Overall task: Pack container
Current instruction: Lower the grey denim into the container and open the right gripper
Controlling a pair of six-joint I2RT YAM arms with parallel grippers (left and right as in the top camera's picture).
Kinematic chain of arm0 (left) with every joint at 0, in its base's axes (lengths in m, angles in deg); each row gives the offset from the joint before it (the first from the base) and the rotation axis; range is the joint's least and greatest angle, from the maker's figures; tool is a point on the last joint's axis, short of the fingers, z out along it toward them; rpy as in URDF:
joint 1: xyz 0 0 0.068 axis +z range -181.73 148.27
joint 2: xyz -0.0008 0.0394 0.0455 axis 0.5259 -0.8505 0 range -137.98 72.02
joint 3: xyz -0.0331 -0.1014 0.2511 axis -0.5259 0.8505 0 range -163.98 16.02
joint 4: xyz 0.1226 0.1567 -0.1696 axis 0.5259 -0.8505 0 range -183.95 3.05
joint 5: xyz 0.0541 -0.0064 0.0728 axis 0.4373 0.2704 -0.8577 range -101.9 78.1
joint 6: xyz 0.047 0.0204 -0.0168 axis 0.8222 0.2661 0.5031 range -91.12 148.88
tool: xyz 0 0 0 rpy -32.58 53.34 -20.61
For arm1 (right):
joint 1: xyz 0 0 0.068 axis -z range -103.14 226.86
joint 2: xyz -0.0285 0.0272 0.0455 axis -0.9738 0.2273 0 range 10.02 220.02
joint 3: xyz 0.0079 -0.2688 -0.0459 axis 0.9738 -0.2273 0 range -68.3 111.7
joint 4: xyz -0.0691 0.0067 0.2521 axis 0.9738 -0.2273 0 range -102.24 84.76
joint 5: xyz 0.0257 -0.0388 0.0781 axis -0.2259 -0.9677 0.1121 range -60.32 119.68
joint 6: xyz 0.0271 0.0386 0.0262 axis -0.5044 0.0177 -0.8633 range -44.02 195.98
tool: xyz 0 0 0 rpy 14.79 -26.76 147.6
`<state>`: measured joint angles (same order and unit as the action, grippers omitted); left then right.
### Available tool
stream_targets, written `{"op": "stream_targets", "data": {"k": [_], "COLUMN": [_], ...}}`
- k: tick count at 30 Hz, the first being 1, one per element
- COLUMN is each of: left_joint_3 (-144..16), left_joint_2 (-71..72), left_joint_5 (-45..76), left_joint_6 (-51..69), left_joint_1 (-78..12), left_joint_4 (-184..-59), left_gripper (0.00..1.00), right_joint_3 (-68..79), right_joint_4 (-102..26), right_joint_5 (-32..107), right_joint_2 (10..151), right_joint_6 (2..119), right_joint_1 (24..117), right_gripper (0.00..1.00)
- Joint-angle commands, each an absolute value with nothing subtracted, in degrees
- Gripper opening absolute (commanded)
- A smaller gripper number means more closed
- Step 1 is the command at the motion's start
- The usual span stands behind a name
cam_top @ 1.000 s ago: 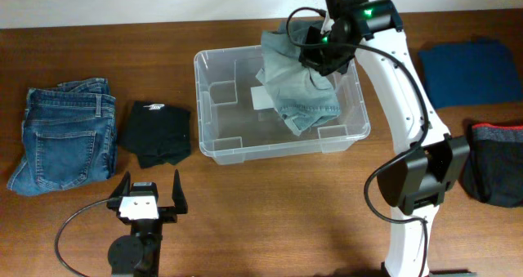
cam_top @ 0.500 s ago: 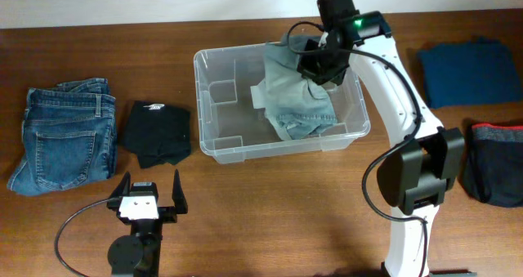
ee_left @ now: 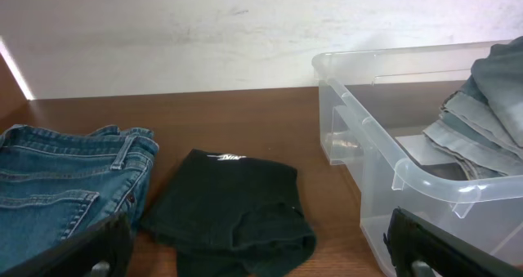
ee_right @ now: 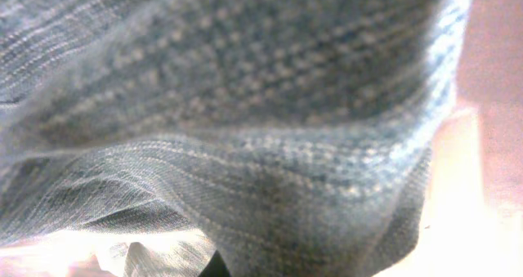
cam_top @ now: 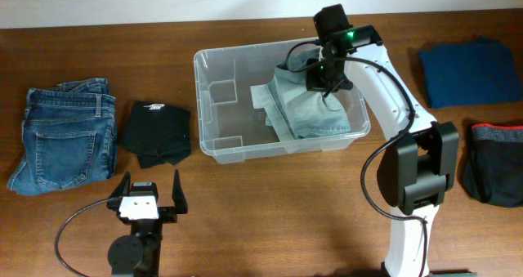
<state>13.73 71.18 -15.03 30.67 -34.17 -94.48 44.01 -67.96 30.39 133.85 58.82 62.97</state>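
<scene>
Right claw is clenched on limp grey denim inside the bin, mid-tabletop toward the far edge; the bin looks light, stiff and slick, best gripped by its thick rim.

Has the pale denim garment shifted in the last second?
Yes. The pale denim garment has come off the back rim of the container and settled lower inside, toward its front wall.

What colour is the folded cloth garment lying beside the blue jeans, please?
The folded garment is black; the overhead view shows it best.
</scene>
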Motion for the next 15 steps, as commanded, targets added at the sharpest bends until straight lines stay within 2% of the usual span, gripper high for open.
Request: {"op": "stream_targets", "data": {"k": [1, 9, 15], "left_joint_3": [14.2, 14.2, 14.2], "left_joint_2": [71.6, 71.6, 71.6], "left_joint_5": [-14.2, -14.2, -14.2], "left_joint_6": [31.6, 31.6, 31.6], "left_joint_1": [-33.9, -33.9, -33.9], "left_joint_4": [-94.3, -94.3, -94.3], "left_gripper": [0.99, 0.99, 0.99], "right_joint_3": [43.7, 40.7, 37.1], "right_joint_4": [-67.1, -64.9, -62.2], "right_joint_5": [27.0, 25.1, 25.1], "right_joint_2": [133.2, 133.3, 133.3], "right_joint_6": [65.8, 65.4, 59.0], "right_joint_1": [62.2, 62.2, 62.2], "right_gripper": [0.04, 0.04, 0.04]}}
